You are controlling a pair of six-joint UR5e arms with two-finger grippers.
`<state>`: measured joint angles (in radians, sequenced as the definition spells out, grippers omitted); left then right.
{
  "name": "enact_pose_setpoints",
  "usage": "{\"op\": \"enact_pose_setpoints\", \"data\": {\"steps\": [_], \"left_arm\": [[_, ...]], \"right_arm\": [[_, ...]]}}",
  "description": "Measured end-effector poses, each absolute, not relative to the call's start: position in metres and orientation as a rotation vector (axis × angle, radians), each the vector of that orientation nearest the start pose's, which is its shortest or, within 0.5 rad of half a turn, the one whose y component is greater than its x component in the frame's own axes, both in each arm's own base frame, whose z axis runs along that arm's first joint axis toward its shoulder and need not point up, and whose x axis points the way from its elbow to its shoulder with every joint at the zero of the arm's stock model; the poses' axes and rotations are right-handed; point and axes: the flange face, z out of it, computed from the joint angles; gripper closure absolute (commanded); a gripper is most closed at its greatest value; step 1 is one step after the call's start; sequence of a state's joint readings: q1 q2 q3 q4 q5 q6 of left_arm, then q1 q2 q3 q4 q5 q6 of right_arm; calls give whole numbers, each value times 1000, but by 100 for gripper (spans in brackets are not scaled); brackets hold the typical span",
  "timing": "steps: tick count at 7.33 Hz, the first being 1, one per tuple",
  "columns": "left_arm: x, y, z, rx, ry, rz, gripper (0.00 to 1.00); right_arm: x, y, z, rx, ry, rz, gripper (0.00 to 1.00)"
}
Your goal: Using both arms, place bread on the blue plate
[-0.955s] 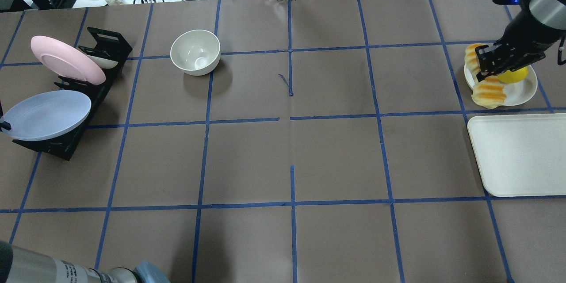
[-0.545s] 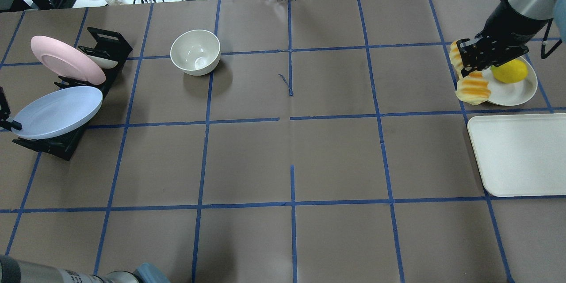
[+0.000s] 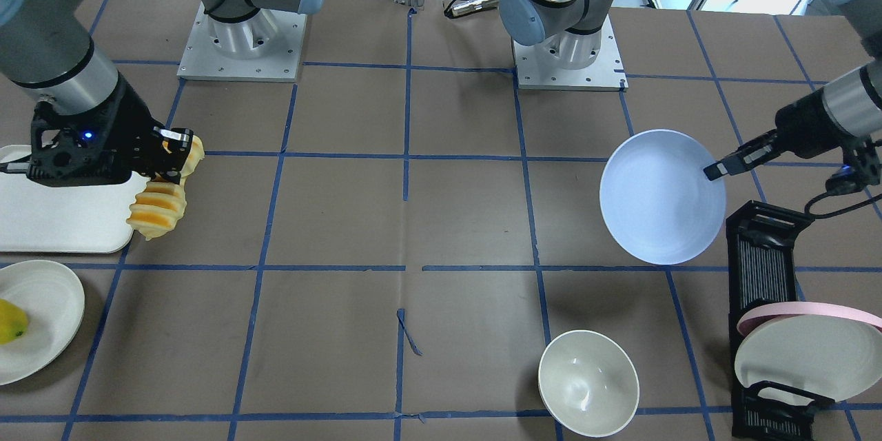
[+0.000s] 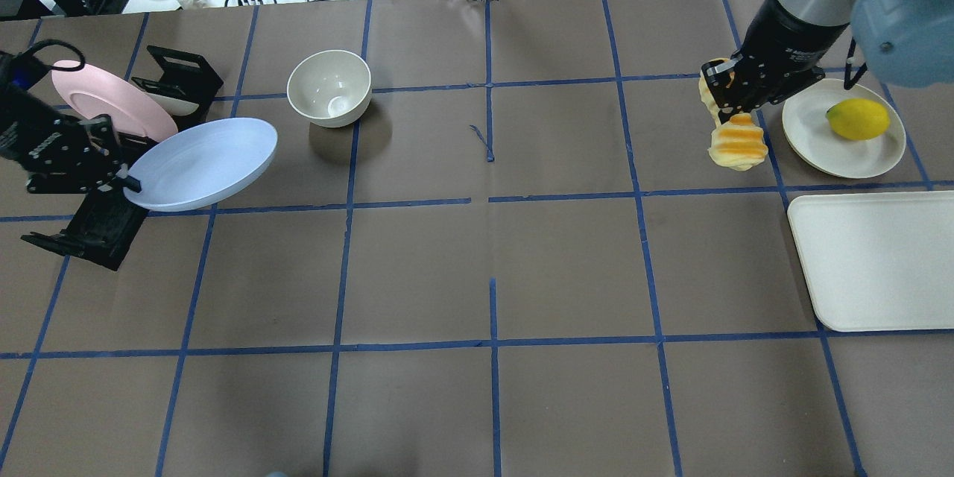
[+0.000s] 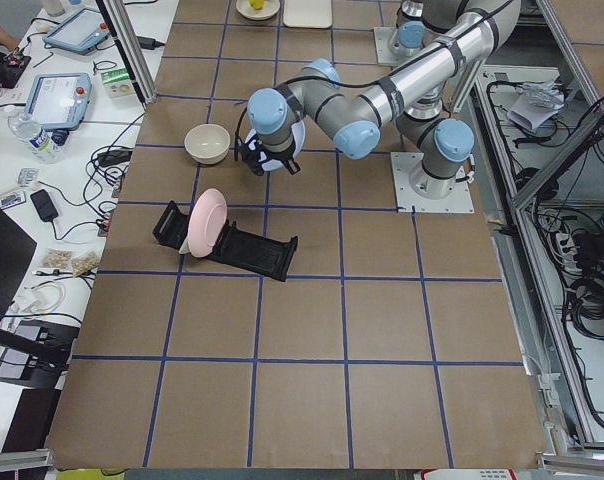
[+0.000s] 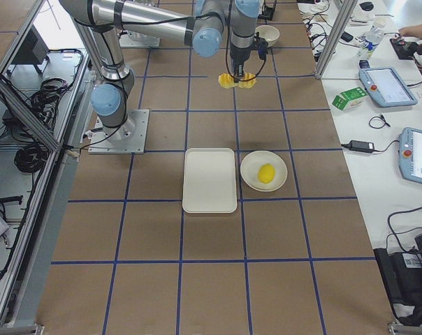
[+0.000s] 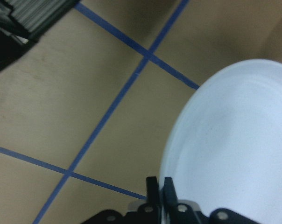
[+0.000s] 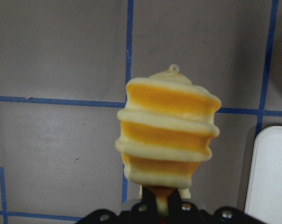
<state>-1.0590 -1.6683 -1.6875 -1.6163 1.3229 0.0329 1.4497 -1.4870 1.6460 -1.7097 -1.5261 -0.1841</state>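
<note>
Brown gridded table (image 4: 492,253) separates the two: the right tool (image 4: 729,98) is clenched on the bread (image 4: 736,143), aloft at far right, its long axis drooping nearward. The left tool (image 4: 128,182) pinches the blue plate (image 4: 201,164) by its rim, aloft far left, well apart.

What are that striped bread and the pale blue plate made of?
The bread looks like a toy, probably soft foam or rubbery plastic: flat, even orange and cream bands, a smooth skin, and a small moulded loop at its tip. The blue plate seems to be plastic, perhaps melamine: one even colour, smooth, with a soft satin sheen, not a glassy glaze.
</note>
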Motion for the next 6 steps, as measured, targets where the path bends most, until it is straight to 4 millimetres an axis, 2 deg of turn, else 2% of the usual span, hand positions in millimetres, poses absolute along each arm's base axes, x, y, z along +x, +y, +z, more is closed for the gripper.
{"op": "enact_pose_setpoints", "data": {"steps": [1,3,5,6], "left_arm": [[51,-518,394,-766,3342,275,100],[-44,-533,394,-540,3375,186,100],[-123,-533,382,-427,3392,127,100],[-161,-528,364,-400,3412,97,100]], "right_arm": [[84,-533,422,-95,3083,19,100],[94,-532,419,-85,3033,24,100],[103,-531,414,-97,3010,33,100],[107,-531,413,-108,3007,38,100]]}}
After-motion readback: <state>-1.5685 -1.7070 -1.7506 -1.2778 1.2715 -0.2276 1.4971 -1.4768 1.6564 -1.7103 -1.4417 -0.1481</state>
